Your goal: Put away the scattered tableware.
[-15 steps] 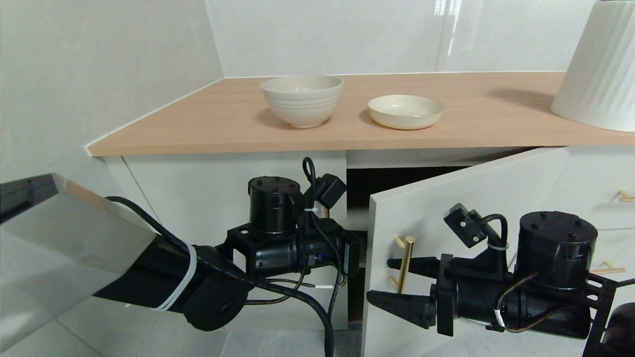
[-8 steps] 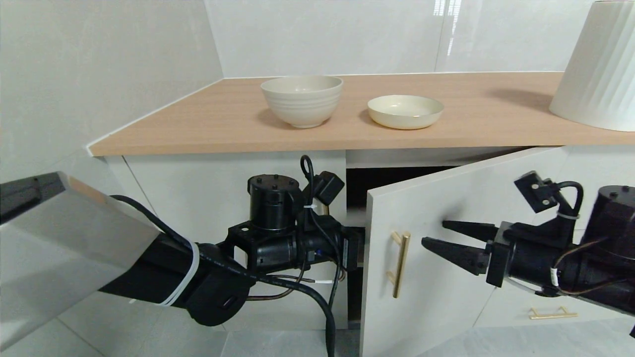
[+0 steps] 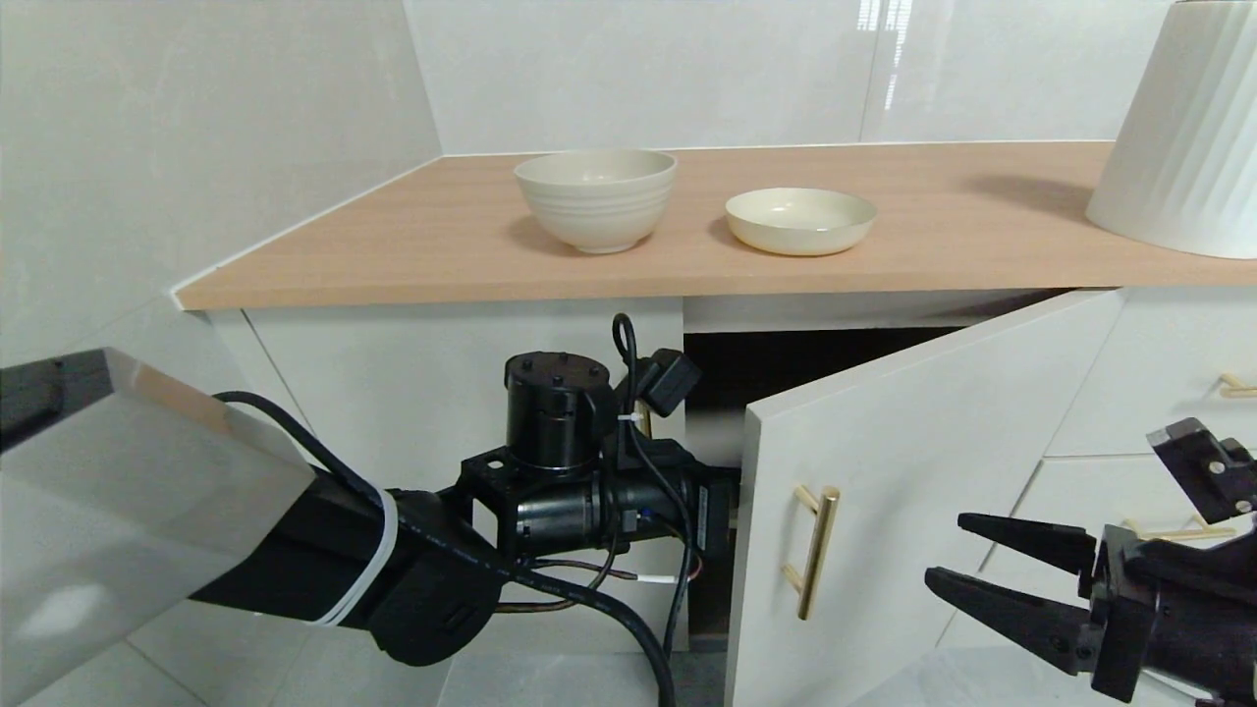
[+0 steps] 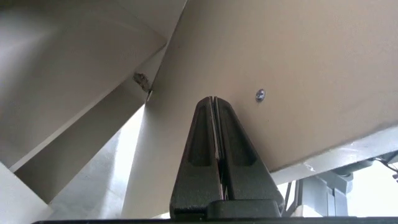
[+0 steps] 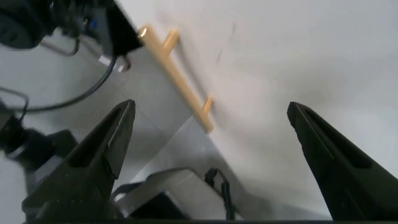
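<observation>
Tableware: The bowl (image 3: 596, 199) and the shallow dish (image 3: 800, 220) stand upright on the wooden counter (image 3: 442, 245). They sit side by side and apart, with the bowl to the left. Both are above the cabinet, and neither is touched by a gripper. A white ribbed object (image 3: 1178, 137) stands at the counter's right end, well apart from the dish.

Cabinet: The door (image 3: 913, 422) under the counter is partly open, with a dark gap between its left edge and the cabinet front. A gold bar handle (image 3: 815, 550) is mounted upright near that edge.

Left gripper (image 4: 212, 102): The arm reaches into the gap behind the door's edge. The fingers are pressed fully together with nothing between them. The tip points at the door's inner face, near a screw (image 4: 260, 94). Contact with the panel cannot be confirmed.

Right gripper (image 3: 948, 550): It hangs low in front of the door's outer face, right of the handle and apart from it. The fingers are spread wide and hold nothing. In the right wrist view the handle (image 5: 180, 81) appears between the two fingers, farther off.
</observation>
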